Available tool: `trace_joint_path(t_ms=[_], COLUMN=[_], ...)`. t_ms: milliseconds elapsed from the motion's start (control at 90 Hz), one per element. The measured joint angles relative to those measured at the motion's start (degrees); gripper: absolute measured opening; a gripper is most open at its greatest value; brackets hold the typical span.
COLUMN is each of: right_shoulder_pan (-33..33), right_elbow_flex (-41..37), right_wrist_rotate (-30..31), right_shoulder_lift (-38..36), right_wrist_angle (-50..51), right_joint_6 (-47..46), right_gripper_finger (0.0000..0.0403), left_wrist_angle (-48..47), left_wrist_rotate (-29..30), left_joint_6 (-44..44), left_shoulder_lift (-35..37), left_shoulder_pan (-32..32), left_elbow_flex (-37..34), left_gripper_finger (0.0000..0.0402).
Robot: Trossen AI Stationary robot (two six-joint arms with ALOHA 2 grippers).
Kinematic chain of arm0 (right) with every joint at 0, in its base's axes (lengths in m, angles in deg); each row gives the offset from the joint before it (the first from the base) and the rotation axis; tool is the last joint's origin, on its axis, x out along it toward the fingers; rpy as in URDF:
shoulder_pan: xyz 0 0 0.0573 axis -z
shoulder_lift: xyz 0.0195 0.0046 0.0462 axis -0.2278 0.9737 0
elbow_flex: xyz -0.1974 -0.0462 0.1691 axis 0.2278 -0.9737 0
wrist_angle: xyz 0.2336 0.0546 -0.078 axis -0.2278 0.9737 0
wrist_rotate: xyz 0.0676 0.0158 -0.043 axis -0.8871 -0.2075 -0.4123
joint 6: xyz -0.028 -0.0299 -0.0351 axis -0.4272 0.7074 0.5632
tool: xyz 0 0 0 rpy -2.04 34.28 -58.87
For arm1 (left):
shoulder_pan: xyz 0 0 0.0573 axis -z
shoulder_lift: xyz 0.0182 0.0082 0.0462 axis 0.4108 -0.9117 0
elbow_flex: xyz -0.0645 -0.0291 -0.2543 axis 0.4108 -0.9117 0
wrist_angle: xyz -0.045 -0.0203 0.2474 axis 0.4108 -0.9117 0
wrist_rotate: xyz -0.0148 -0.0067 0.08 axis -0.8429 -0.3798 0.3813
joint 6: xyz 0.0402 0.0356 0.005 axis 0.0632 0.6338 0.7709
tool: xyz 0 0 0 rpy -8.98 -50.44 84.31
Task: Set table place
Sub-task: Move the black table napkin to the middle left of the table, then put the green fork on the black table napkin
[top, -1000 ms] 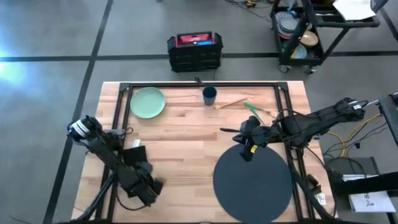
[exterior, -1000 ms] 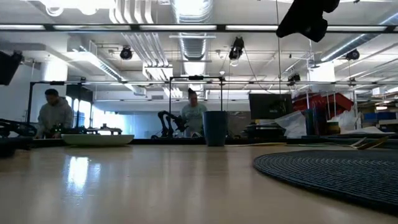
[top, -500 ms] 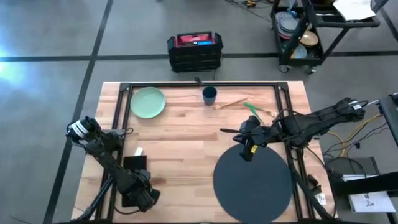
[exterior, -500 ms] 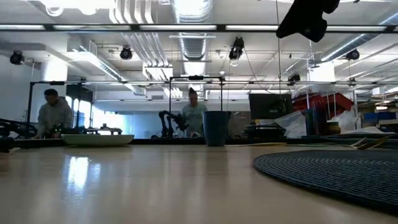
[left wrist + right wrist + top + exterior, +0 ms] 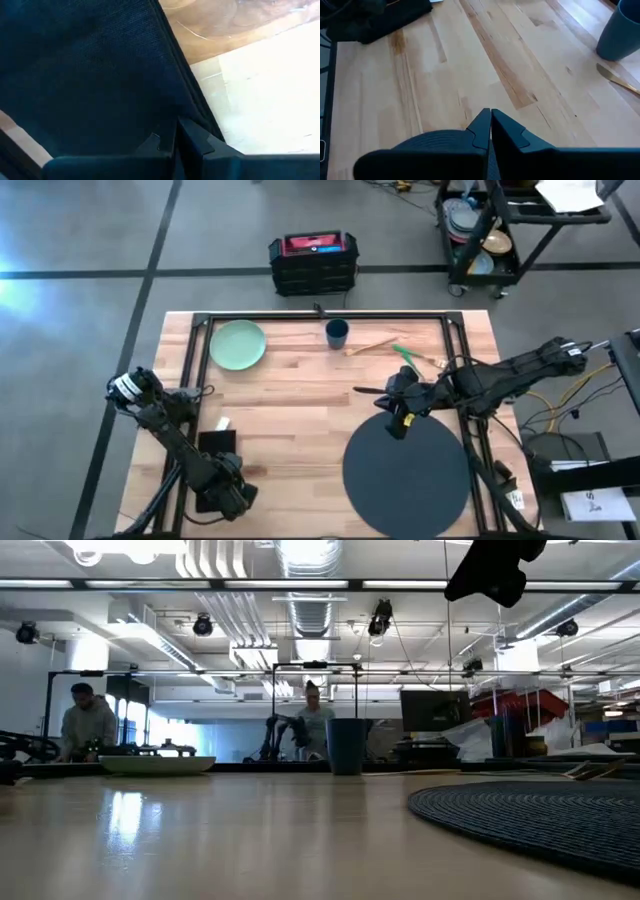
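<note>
The black napkin [image 5: 215, 445] lies flat on the table's near left part. My left gripper [image 5: 228, 498] is shut at its near end, and the cloth [image 5: 90, 75] fills about the left half of the left wrist view. The dark grey placemat [image 5: 405, 472] lies at the near right. My right gripper [image 5: 400, 420] hangs shut and empty above its far left rim, high over the table [image 5: 495, 570]. The green plate [image 5: 238, 344], blue cup [image 5: 337, 332] and green-handled cutlery [image 5: 395, 352] rest along the far side. My left gripper is shut on top of the napkin, whose hemmed edge [image 5: 192, 107] runs past the right of the two fingers. The fingers come from above, near the cloth's near end. The napkin lies flat on the wood; one layer or several, I cannot tell.
A black rail frame [image 5: 320, 317] runs along the table's far and side edges. On the floor beyond are a black and red case [image 5: 313, 260] and a cart of dishes [image 5: 490, 230]. Two people [image 5: 88, 725] [image 5: 312, 725] show in the room behind.
My left gripper has gone toward the table's near edge and a little left, and the napkin now lies squarer and slightly nearer than before. In the last half second it has kept still.
</note>
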Motion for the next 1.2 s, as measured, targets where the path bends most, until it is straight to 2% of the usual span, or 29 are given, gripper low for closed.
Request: trace_joint_path(t_ms=[444, 911, 1078, 1200], right_shoulder_pan=[0.00, -0.02, -0.01, -0.02], right_elbow_flex=[0.00, 0.00, 0.00, -0.02], right_wrist_rotate=[0.01, -0.01, -0.02, -0.05], right_shoulder_lift=[0.00, 0.00, 0.00, 0.00], right_wrist_angle=[0.00, 0.02, 0.08, 0.37], right_joint_6=[0.37, 1.01, 1.38, 1.47], right_gripper_finger=[0.0000, 0.0000, 0.0000, 0.0000], left_wrist_angle=[-0.29, -0.15, -0.05, 0.16], left_wrist_rotate=[0.36, 0.41, 4.95, 11.82], left_joint_6=[0.02, 0.02, -0.10, -0.13], left_shoulder_lift=[2.39, 9.01, 12.20, 14.71], left_shoulder_pan=[-0.02, -0.02, -0.10, -0.58], left_elbow_flex=[-0.15, -0.11, -0.09, 0.00], left_gripper_finger=[0.0000, 0.0000, 0.0000, 0.0000])
